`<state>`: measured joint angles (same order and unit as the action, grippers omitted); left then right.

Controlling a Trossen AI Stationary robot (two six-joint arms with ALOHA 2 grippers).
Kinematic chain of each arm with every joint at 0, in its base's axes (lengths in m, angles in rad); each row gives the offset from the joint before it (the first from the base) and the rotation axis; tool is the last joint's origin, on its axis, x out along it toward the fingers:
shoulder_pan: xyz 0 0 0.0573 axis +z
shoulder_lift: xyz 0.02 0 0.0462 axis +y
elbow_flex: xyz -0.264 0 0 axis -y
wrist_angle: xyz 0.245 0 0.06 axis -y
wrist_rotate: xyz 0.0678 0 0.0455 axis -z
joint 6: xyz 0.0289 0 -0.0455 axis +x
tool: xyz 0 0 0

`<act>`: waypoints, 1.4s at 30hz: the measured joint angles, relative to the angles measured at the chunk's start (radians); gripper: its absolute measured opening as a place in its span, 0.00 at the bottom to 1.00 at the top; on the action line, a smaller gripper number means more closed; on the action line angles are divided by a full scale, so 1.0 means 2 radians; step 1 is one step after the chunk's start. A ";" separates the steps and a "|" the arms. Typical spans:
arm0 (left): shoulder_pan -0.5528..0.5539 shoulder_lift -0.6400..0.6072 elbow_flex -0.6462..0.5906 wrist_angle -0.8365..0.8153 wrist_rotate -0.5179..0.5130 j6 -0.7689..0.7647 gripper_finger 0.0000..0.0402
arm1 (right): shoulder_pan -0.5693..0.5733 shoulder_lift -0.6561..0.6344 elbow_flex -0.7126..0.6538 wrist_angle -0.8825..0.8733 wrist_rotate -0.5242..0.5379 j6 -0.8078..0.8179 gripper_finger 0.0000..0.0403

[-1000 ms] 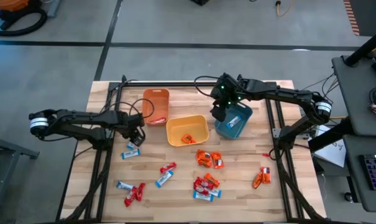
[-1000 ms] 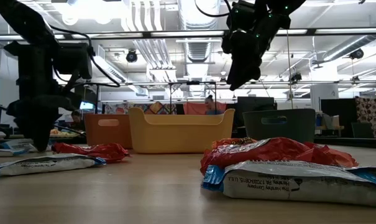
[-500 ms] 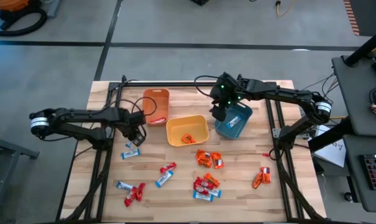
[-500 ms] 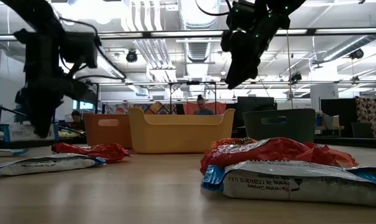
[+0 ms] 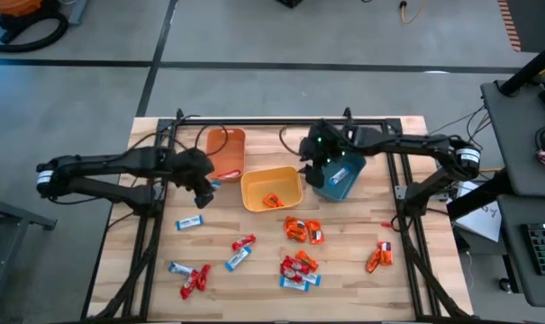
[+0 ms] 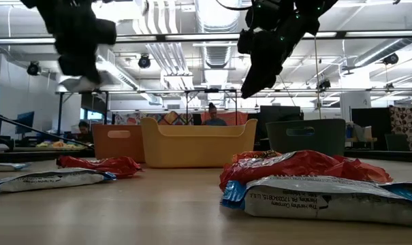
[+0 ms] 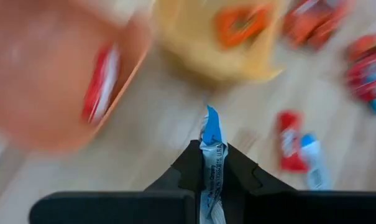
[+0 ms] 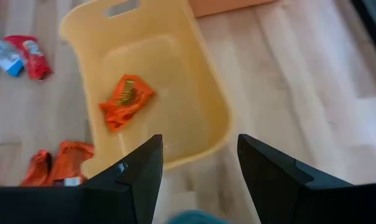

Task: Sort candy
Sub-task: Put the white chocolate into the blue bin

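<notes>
Left gripper [image 7: 211,171]: pressed onto a blue-and-white wrapped candy bar [image 7: 211,144], held edge-on between the fingers, raised above the wooden slatted worktop [image 5: 362,288] beside the orange plastic bin [image 5: 227,151]. Judged to be carrying the bar toward the teal plastic bin [image 5: 340,176], which already holds a bar.

Right gripper [image 8: 199,163]: fingers spread, holding nothing, hanging over the near edge of the teal bin beside the yellow bin. It stands on the likely path to the teal bin and may need to clear.

Contents: one orange packet [image 8: 125,98] in the yellow bin; a red-wrapped sweet [image 7: 100,84] in the orange bin.

Unsorted: loose mixed candy [image 5: 299,265] scattered across the worktop's front half, well apart from both grippers.
</notes>
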<state>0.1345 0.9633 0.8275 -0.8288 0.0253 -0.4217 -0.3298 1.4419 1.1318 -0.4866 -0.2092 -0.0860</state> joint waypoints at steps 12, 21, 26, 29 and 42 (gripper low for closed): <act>-0.049 0.000 -0.064 0.360 -0.009 0.095 0.03 | 0.079 -0.009 -0.073 0.242 0.000 0.004 0.46; -0.049 0.072 -0.082 0.553 -0.009 0.164 0.03 | 0.103 -0.007 -0.113 0.412 0.006 0.012 0.48; -0.049 0.123 -0.065 0.610 -0.009 0.198 0.04 | 0.103 -0.007 -0.117 0.440 0.006 0.017 0.52; -0.049 0.155 -0.053 0.638 -0.009 0.215 0.04 | 0.103 -0.007 -0.117 0.454 0.006 0.017 0.55; -0.047 0.227 -0.006 0.662 -0.034 0.230 0.04 | 0.102 -0.007 -0.118 0.456 0.019 0.019 0.52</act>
<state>0.0410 1.4169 0.8160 0.4960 -0.0428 0.0377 -0.1249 1.4283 0.8963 0.4252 -0.1720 -0.0485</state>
